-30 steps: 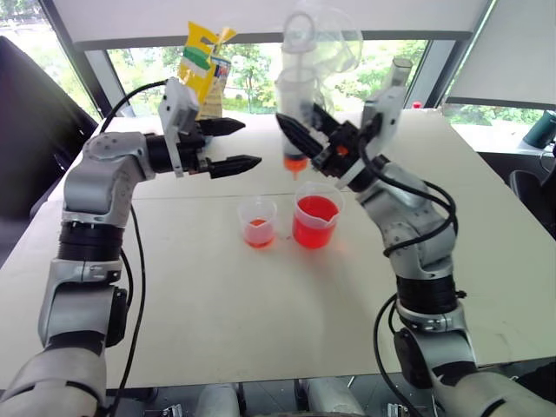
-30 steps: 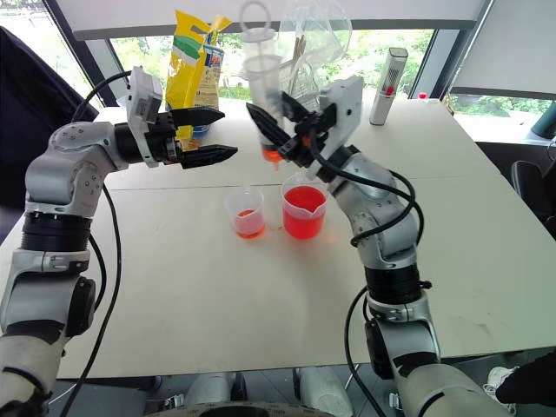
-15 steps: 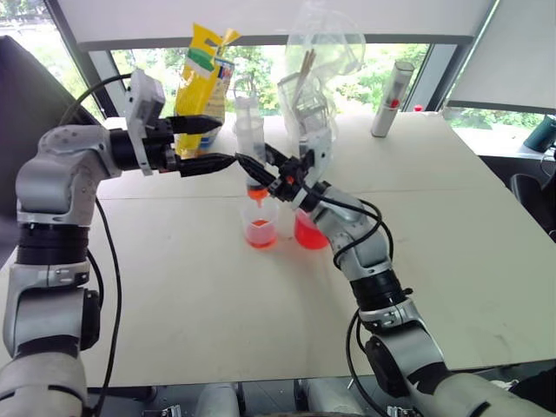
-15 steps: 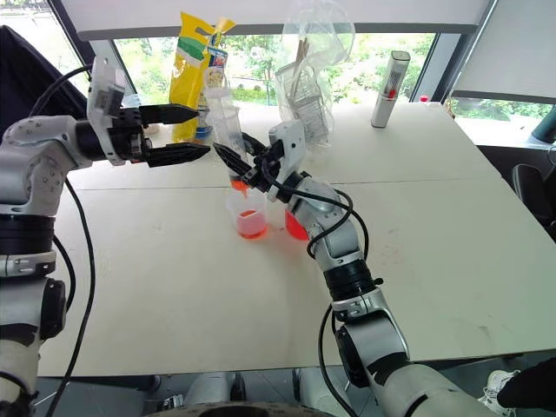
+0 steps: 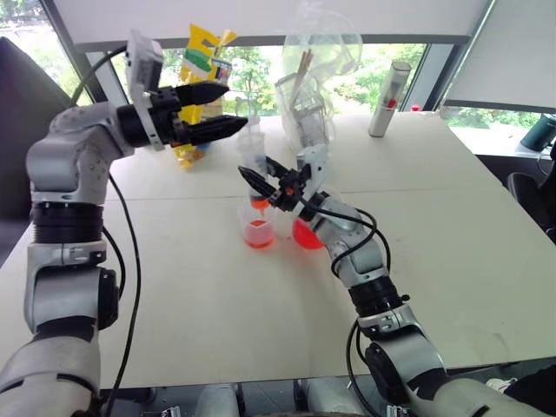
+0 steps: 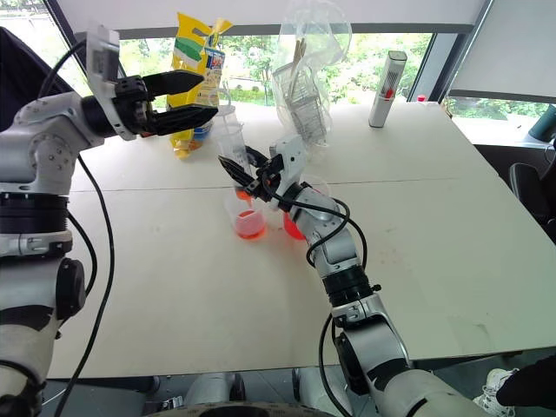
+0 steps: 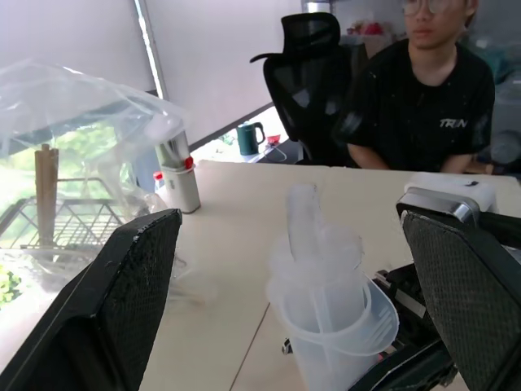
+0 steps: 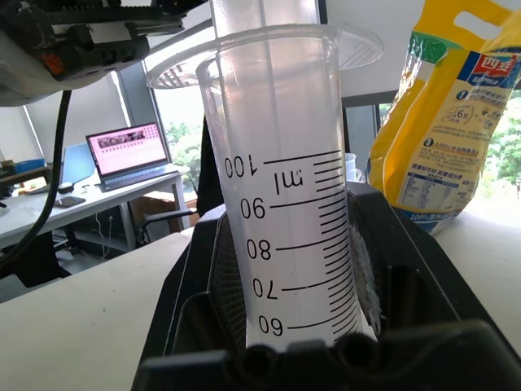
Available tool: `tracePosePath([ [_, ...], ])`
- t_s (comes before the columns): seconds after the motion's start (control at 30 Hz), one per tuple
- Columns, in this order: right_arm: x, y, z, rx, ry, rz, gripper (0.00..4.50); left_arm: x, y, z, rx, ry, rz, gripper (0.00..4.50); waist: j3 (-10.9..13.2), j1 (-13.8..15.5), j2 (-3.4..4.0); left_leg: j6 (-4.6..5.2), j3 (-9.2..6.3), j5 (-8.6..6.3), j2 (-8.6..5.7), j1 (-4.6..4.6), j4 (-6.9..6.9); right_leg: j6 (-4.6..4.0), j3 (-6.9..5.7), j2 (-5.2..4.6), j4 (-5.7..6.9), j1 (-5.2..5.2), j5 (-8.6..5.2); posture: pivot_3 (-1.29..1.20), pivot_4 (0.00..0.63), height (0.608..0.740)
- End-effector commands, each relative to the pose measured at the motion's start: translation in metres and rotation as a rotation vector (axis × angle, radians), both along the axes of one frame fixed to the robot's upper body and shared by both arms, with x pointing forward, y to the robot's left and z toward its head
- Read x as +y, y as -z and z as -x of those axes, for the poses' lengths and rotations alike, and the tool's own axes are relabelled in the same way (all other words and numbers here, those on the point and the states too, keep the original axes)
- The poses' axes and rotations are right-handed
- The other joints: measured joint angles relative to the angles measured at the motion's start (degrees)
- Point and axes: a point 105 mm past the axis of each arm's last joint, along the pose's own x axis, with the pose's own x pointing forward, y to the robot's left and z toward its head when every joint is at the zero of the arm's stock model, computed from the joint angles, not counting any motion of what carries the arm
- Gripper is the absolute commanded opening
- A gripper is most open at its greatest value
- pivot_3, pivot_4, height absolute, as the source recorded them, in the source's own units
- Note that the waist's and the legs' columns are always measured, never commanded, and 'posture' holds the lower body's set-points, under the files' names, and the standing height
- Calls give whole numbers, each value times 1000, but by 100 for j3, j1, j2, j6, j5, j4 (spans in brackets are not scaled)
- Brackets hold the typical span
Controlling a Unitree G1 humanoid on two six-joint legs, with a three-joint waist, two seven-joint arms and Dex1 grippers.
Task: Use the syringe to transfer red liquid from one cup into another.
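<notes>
Head views: right tool [image 5: 266, 185] is clamped on the syringe [image 5: 252, 155], barrel upright with a slight tilt, reddish tip just above the smaller cup [image 5: 258, 228], which holds a little red liquid [image 5: 258, 234], while the larger cup [image 5: 306, 233] sits touching-close beside it on the desk [image 5: 486, 252]; left tool [image 5: 211, 110] hangs spread wide and empty above the plunger, nearer to it than anything else, so I judge it must come down along the barrel's axis.

Left wrist view: plunger top [image 7: 303, 218] stands between the 2 fingers [image 7: 122, 285], not touched, the right tool close beside the syringe. Right wrist view: graduated barrel [image 8: 285, 212] wedged in that tool, yellow bag [image 8: 444, 122] behind.
</notes>
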Motion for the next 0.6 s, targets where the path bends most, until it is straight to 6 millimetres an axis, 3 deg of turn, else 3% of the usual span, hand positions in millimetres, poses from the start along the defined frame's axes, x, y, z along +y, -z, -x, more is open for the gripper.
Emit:
tracePosePath([
  [0.03, 3, -13, 5, -60, -5, -21, 1357, -5, -19, 2, -69, 7, 16, 4435, 0, -1, 0, 0, 0, 0, 0, 0, 0, 0, 0, 0, 0, 0, 0, 0, 0, 739],
  [0.1, 4, -12, 5, -61, -5, -17, 1357, -8, -19, 0, -68, 7, 18, 4219, 0, -4, 0, 0, 0, 0, 0, 0, 0, 0, 0, 0, 0, 0, 0, 0, 0, 739],
  [0.17, 4, -12, 5, -63, -6, -15, 1357, -10, -18, -1, -66, 9, 23, 3569, -1, 1, -1, -1, -1, 1, 0, 0, 0, 0, 0, 0, 1, 0, 0, 0, 0, 739],
  [0.4, 5, -13, 5, -66, -4, -13, 1357, -13, -14, 2, -60, 30, 7, 105, -1, -6, -1, -4, -1, 3, 0, 0, 0, 0, 0, 0, 1, 0, 0, 0, 0, 739],
  [0.6, 6, -19, 4, -78, -4, -24, 1357, -16, -1, 6, -45, 59, -57, 39, -1, -11, 0, -4, -2, 2, 0, 0, 0, 0, 0, 0, 1, 0, 0, 0, 0, 739],
])
